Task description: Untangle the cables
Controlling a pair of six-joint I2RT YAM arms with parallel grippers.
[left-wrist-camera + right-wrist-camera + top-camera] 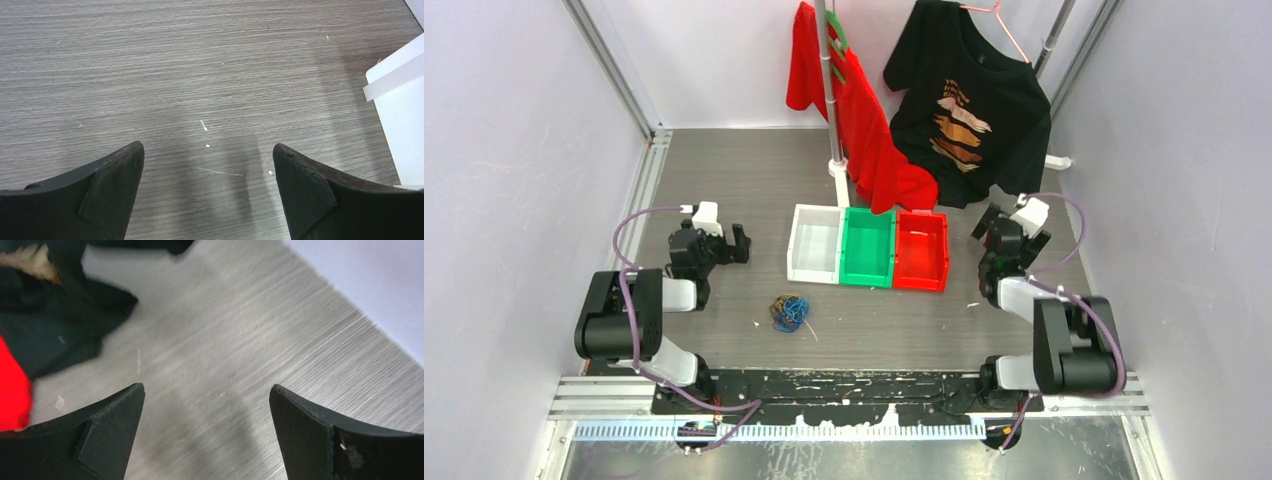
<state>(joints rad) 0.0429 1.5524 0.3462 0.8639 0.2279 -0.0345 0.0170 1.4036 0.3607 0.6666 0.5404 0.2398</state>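
The cables (790, 312) lie as one small blue, yellow and dark knot on the table.

Top view looks down from above the near edge; wrist views face the tabletop (724, 170) closely, the left sharing the white bin (400, 125).

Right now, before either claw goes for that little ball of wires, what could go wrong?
The cables are one tight clump, so a pinch may well catch several strands at once and lift or tighten the whole knot. The right gripper sits close to the black T-shirt and might snag its hem when it swings over.
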